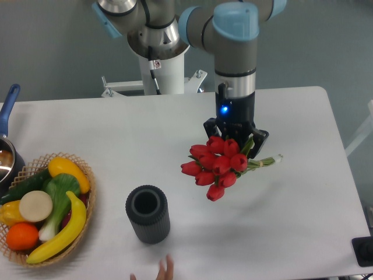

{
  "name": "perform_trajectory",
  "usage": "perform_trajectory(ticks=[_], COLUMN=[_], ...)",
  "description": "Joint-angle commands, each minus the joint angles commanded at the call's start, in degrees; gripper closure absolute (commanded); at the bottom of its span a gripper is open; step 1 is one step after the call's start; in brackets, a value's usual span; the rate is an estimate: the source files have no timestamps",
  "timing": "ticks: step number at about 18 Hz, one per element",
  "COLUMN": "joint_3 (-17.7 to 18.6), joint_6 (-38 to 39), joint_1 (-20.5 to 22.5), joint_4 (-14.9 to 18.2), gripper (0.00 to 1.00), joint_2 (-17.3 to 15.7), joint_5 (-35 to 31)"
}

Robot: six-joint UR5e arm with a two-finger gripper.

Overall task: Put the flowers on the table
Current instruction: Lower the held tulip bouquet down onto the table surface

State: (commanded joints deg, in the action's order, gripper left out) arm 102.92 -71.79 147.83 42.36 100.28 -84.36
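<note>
While the arm points down at a slant over the right half of the table, the scene reads so:

Gripper (pixel 235 137): black, blue light lit above it; its fingers hold the bunch's stems.
Flowers (pixel 216 164): red tulip heads fan out to the lower left of the gripper, green stems run right to cut ends near (pixel 274 158); the bunch hangs well above the surface.
Table (pixel 303 204): white, rounded corners.
Vase (pixel 148 213): dark ribbed cylinder, upright, open top, left of and below the flowers, apart from them.
Basket (pixel 86 175): wicker, at the left edge, holding toy fruit and vegetables.
Pot (pixel 7 153): blue handle, at the far left edge.
Fingertips (pixel 165 270): a person's, at the bottom edge.
</note>
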Motion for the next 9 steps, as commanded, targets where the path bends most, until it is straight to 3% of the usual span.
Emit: perform_trajectory(ticks=[9], joint_3=[0.71], joint_6=[-1.86], joint_1=[-1.23], joint_4=[-0.26], gripper=[0.55], joint_2=[4.83], joint_5=[-10.64])
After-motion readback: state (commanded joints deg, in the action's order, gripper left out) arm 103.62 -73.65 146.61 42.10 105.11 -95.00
